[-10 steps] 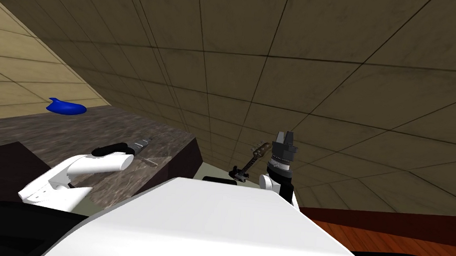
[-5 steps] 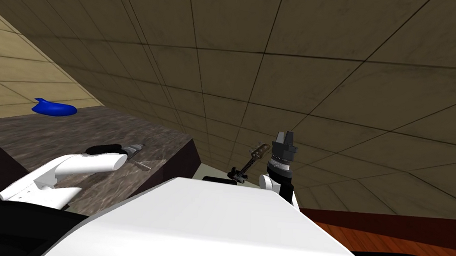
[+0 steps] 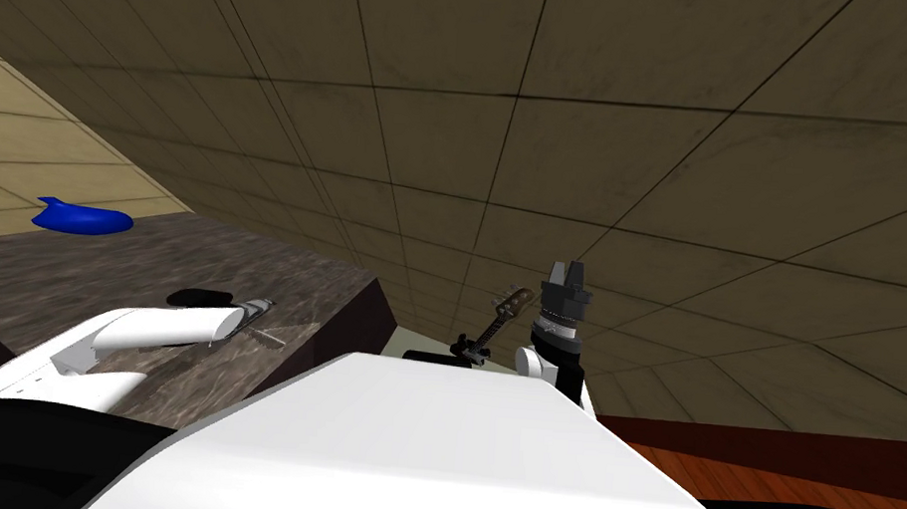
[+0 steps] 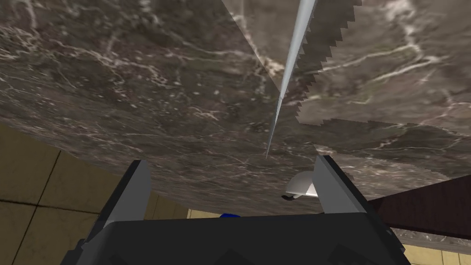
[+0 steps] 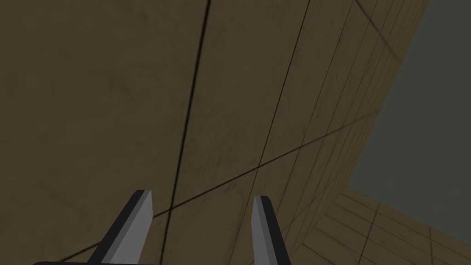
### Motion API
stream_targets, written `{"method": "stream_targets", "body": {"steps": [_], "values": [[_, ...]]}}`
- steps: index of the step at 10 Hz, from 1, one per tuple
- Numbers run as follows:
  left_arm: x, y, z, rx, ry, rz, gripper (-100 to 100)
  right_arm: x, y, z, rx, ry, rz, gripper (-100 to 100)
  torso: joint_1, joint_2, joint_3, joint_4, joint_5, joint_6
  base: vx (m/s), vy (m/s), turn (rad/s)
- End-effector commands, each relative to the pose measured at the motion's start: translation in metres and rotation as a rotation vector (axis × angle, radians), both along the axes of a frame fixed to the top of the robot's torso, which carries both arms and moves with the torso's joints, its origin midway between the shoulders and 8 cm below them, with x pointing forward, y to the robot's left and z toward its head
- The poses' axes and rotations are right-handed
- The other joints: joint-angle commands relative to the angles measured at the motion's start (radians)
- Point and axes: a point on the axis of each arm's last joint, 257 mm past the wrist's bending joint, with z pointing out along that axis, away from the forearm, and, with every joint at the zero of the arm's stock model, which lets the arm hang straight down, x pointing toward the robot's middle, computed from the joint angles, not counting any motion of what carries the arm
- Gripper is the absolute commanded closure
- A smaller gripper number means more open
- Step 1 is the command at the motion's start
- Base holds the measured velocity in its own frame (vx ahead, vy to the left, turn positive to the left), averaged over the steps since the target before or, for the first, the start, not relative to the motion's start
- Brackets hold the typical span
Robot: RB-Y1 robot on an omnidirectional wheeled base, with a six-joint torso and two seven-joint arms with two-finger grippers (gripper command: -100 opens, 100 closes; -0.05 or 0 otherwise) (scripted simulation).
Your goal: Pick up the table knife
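Left jaws: spread wide, empty, over the marble counter (image 3: pixel 325 279), touching nothing | knife (image 4: pixel 286 78) lying on the counter, dead ahead at their 12 o'clock, tip toward the gap | blue thing (image 3: pixel 80 217) far off at my 10 o'clock | right jaws: parted, empty, raised at my 1 o'clock beside a guitar (image 3: pixel 499 315)

There is one table knife (image 4: pixel 286 83), a thin pale blade. There is one dark marbled surface (image 4: pixel 138 83). One blue thing (image 3: pixel 80 217) can be counted, and one guitar-like thing (image 3: pixel 497 319) with a dark neck. There are two grippers, the left gripper (image 4: pixel 231 159) and the right gripper (image 5: pixel 203 195). Each has two fingers (image 5: pixel 138 221), four in all.
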Motion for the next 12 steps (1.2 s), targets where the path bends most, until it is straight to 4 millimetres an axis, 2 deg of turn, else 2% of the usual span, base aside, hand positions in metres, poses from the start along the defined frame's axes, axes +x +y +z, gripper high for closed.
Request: {"method": "stream_targets", "body": {"steps": [1,6,11,12], "values": [[-0.016,0.006,-0.009,-0.013,0.054,0.021,-100,0.0,0.0,0.0,0.0,0.0,0.0,0,0.0,0.0,0.0,0.0,0.0,0.0,0.0,0.0,0.0],[-0.061,0.016,-0.026,-0.057,0.204,0.079,-100,0.0,0.0,0.0,0.0,0.0,0.0,0,0.001,0.0,0.0,0.0,0.0,0.0,0.006,0.008,-0.023],[-0.07,0.017,-0.03,-0.066,0.23,0.089,-100,0.0,0.0,0.0,0.0,0.0,0.0,0,0.001,0.0,0.0,0.0,0.0,0.0,0.005,0.005,-0.02],[-0.071,0.017,-0.03,-0.067,0.231,0.089,0,0.0,0.0,0.0,0.0,0.0,0.0,0,0.0,0.001,0.0,0.0,0.0,0.0,0.0,0.0,0.0]]}}
